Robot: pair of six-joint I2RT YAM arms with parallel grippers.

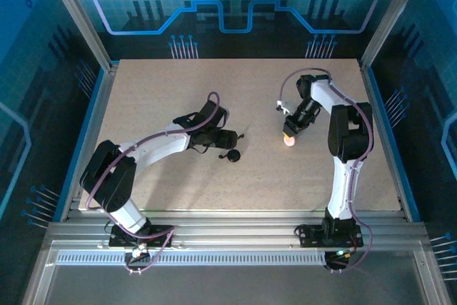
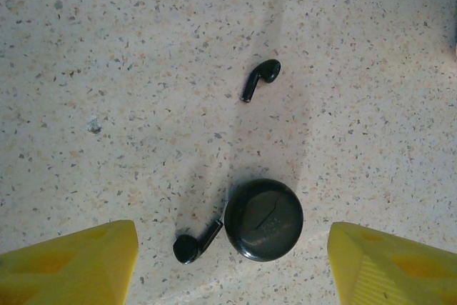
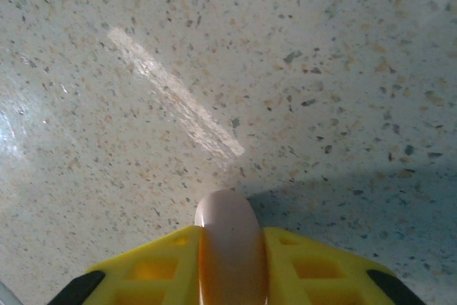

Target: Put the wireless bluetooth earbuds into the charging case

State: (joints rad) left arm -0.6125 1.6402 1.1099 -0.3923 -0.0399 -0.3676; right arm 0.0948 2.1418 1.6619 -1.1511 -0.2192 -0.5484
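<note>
Fingers spread, the left gripper (image 2: pixel 229 248) is hovering above the black case (image 2: pixel 263 219), next needing to pinch an earbud (image 2: pixel 196 242) beside it. The right gripper (image 3: pixel 232 248) is clutching a pink case (image 3: pixel 228 212).

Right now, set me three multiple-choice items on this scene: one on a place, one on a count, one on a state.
1. The earbud nearest the left fingers lies: A beside the black round puck; B inside it; C far from it.
2. Earbuds on the table: A one; B two; C three.
3. Left fingers: A shut on an earbud; B shut on the puck; C open.
Answers: 1 A, its stem reaches the puck's edge; 2 B, a second lies farther off; 3 C, they stand wide apart, gripping nothing.
</note>
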